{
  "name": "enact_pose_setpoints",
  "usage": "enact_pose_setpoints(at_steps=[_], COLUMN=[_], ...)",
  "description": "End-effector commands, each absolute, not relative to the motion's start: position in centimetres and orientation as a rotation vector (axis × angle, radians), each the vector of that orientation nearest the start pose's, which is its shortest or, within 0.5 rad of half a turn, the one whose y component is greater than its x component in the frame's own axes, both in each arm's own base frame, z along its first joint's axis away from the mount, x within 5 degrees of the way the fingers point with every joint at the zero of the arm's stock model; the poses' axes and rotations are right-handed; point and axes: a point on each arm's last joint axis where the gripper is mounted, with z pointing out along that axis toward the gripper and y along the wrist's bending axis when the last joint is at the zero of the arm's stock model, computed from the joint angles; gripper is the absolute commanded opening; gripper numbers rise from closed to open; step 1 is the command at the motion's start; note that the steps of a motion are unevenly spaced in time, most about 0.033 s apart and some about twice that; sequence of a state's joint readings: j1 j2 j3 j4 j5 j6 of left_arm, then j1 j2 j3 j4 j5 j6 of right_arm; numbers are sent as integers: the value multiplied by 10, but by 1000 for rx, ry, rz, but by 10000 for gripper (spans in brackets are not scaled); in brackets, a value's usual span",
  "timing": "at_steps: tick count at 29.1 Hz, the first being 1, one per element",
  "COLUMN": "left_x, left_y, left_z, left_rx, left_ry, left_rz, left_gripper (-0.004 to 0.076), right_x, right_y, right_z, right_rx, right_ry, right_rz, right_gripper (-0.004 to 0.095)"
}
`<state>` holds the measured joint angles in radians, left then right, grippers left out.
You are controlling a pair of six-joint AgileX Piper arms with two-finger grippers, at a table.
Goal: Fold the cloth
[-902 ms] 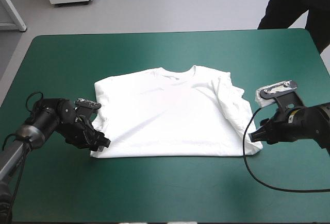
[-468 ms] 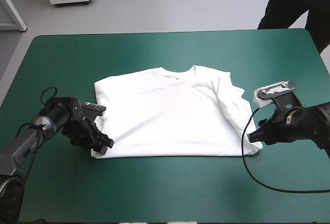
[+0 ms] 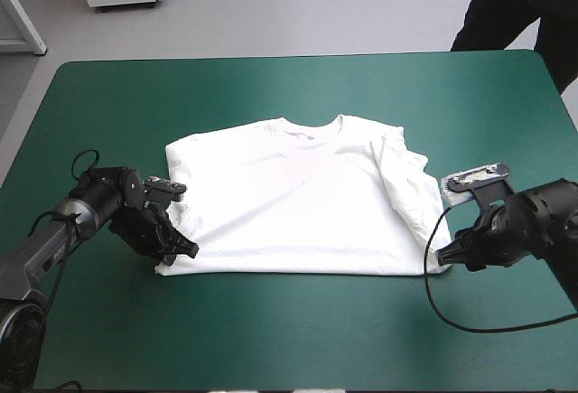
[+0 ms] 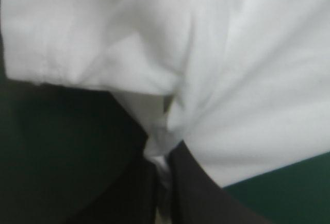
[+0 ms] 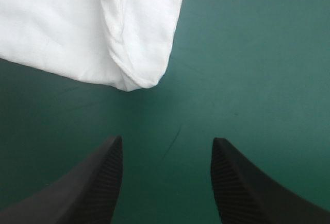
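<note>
- the t-shirt [image 3: 289,203] lies spread flat near the middle of the table [image 3: 271,339], which has a teal-green cover. its collar points to the far edge and its hem runs along the near side.
- along the shirt's right side the cloth is doubled over itself in a few long creases, with the sleeve turned inward.
- the left gripper [image 3: 183,253] sits low at the shirt's near left corner. in the left wrist view its black fingers [image 4: 201,193] are pressed almost together, pinching a small tuck of white cloth [image 4: 247,80] between their tips. the fabric bunches into folds just ahead of the pinch.
- the right gripper [image 3: 441,255] is at the shirt's near right corner, well above the table's surface.
- in the right wrist view, the right gripper's [image 5: 166,141] black fingers [image 5: 100,183] stand spread apart with only bare teal-green cover between them. the rounded, folded corner of the shirt [image 5: 67,28] lies just ahead of the tips, towards the left finger, and is not touching either one.
</note>
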<state>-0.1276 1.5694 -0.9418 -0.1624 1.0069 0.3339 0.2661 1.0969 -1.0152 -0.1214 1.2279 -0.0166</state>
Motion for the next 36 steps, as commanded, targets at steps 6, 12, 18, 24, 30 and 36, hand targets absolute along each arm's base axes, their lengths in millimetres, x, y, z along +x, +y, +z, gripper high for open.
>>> enact_pose_setpoints(at_steps=[6,12,18,24,30,36], left_x=[263,262,262,262,261,262], left_y=[-55,-57,-57,-58,-58,-58], left_z=[205,206,206,206,206,207], left_rx=[559,574,590,590,595,589], left_ry=[3024,3023,3019,3022,3026,3023], left_rz=[-320,-352,-359,-364,-367,-376], left_gripper=[-22,-22,-22,-22,-22,-22], right_x=[223,243,253,265,273,276], right_y=[57,63,59,51,56,62], right_z=[301,270,254,244,225,215], right_rx=[-427,-473,-445,-371,-362,-388], right_ry=[2806,2938,2992,2995,3057,3090], right_rz=[-10,-24,-27,4,54,129], right_gripper=[502,502,505,504,502,278])
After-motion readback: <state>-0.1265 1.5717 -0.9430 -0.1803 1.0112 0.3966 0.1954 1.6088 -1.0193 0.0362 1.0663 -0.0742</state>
